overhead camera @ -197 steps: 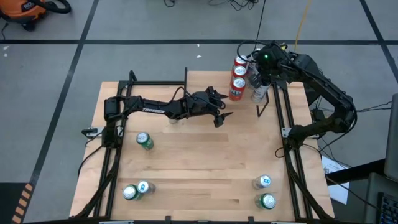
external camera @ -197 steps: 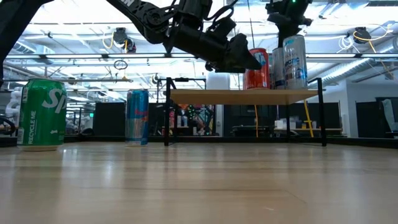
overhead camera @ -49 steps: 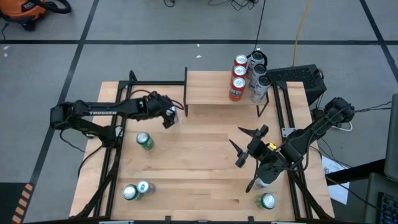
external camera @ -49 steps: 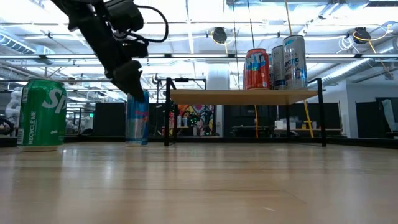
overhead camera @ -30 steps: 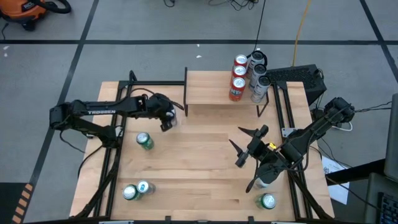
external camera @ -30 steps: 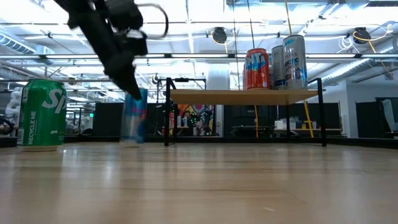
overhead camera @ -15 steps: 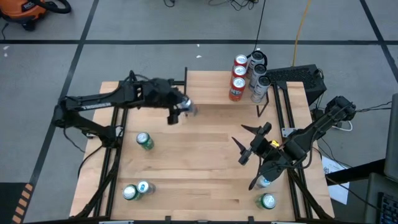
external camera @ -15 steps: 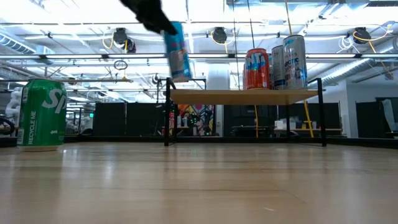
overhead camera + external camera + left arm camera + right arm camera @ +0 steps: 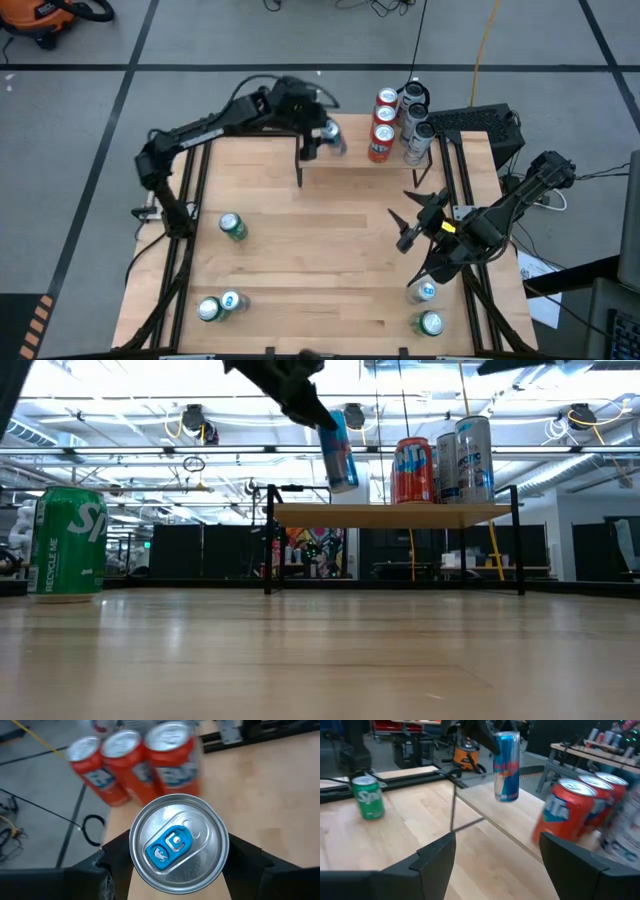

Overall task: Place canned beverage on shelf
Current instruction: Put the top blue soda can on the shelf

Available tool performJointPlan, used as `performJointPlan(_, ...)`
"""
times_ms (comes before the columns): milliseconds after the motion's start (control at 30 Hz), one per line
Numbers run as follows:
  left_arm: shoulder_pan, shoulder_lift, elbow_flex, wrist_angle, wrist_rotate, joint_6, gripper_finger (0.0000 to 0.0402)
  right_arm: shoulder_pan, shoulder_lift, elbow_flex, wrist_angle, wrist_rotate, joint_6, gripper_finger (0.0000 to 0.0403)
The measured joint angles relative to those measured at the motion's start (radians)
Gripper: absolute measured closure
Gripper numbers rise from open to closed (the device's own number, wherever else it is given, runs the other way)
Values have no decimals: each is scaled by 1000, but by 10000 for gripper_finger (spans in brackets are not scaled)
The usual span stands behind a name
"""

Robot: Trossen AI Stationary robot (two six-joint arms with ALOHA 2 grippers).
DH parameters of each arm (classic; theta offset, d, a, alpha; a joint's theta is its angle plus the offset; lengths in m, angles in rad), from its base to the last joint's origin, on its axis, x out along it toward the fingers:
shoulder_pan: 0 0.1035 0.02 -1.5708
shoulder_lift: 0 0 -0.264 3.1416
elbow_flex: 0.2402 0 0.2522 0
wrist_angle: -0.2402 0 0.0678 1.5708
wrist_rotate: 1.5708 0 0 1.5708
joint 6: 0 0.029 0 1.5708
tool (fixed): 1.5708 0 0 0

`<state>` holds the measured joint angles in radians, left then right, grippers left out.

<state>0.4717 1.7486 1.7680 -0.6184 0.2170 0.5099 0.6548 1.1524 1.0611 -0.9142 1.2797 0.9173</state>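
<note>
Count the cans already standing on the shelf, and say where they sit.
6: three orange cans in a row and three silver cans beside them, all at the shelf end nearest the right arm. Others may hide behind them. The blue can is held above the shelf, not standing.

The floor (image 9: 250,35) around the table was grey, crossed by dark tape lines that marked it into large squares. An orange shop vacuum (image 9: 45,15) sat at the upper left of the high view, and black cables (image 9: 385,8) and a yellow cord (image 9: 487,35) trailed along the top edge. In the low view, a white ceiling with beams and hanging round lamps (image 9: 196,420) stretched across a large, brightly lit hall behind dark partitions (image 9: 170,550).
</note>
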Motion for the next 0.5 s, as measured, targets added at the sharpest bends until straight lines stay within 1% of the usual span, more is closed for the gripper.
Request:
performJointPlan(100, 49, 64, 80, -10, 42, 47, 167, 0, -12, 0, -121, 6, 117, 126)
performJointPlan(200, 93, 139, 160, -20, 87, 76, 167, -1, -24, 0, -199, 24, 200, 126)
performJointPlan(333, 140, 250, 262, -34, 142, 80, 167, -1, -53, 0, -232, 39, 222, 126)
performJointPlan(500, 169, 343, 395, -72, 151, 83, 167, -1, -68, 0, -259, 59, 221, 126)
